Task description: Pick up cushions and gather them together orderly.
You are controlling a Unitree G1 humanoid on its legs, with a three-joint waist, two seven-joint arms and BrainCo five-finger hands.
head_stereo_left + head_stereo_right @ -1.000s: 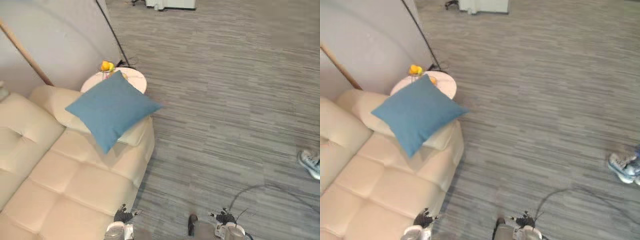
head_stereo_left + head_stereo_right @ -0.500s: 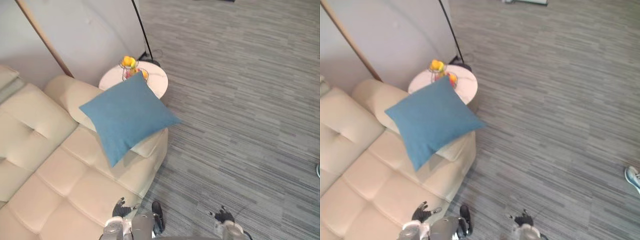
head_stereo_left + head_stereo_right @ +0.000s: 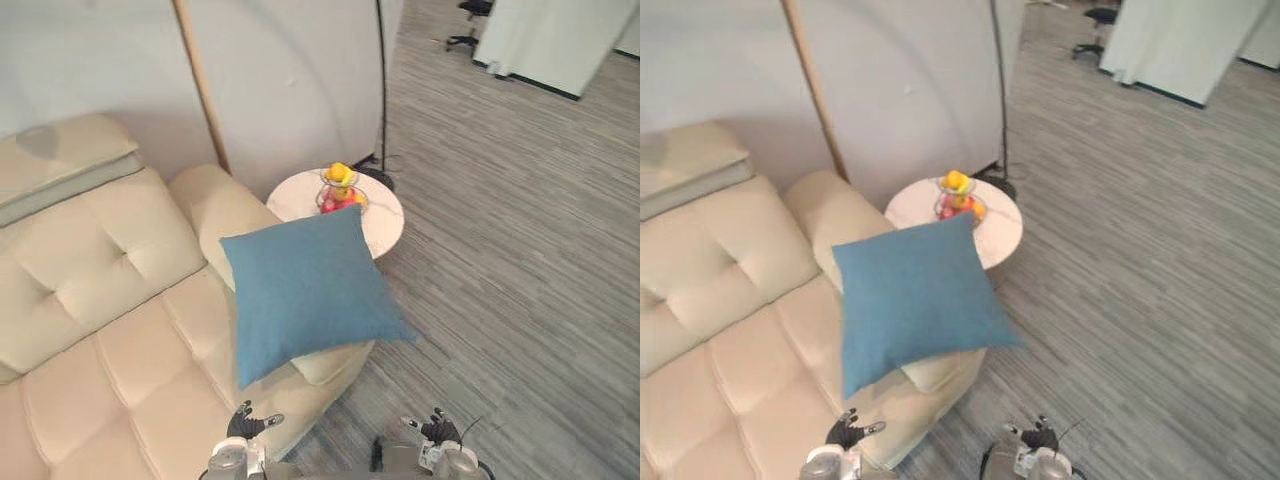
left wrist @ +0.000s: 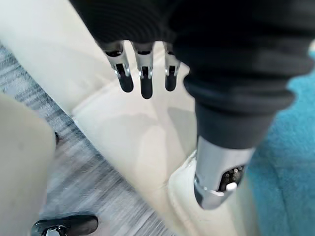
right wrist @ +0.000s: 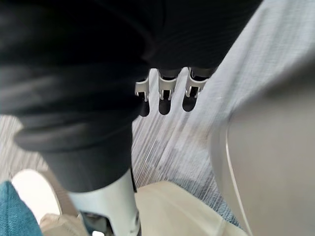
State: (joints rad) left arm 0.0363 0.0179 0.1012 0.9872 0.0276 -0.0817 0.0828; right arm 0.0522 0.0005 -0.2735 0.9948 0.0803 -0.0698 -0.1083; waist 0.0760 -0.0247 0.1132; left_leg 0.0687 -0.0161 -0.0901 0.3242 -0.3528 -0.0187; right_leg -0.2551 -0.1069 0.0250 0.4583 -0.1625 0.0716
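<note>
Cushion: the square blue woven-fabric cushion [image 3: 305, 290] is sitting in the middle of the frame. It is leaning tilted against the rounded end arm of the sofa, with its lower right corner jutting out over the floor.
Handling: it is looking light, plump and soft, so it will likely be sagging if lifted by one corner. The cloth should be offering good grip, and nothing about it is looking fragile.
Where to hold: two opposite edges are probably serving best, pressed between both hands or pinched well into the stuffing.
Sofa: the cream, button-tufted, leather-look sofa [image 3: 110, 300] is taking up the left and lower left, its smooth panels bulging in soft squares.
Side table: the round white table [image 3: 385, 215] is standing just behind the cushion's upper edge. It is carrying a small wire bowl of yellow and red fruit [image 3: 340, 190] — worth sparing from a swung cushion.
Floor: grey striped carpet [image 3: 520, 250] is covering the right half.
Left hand: the left hand [image 3: 243, 424] is hanging at the bottom edge, left of centre, by the sofa's front. Its fingers [image 4: 142, 78] are stretching straight, the thumb apart, gripping nothing.
Right hand: the right hand [image 3: 437, 431] is hanging at the bottom edge, right of centre, above the carpet. Its fingers [image 5: 165, 93] are likewise reaching straight and empty.
Gap: both hands are hanging well apart from the cushion.
</note>
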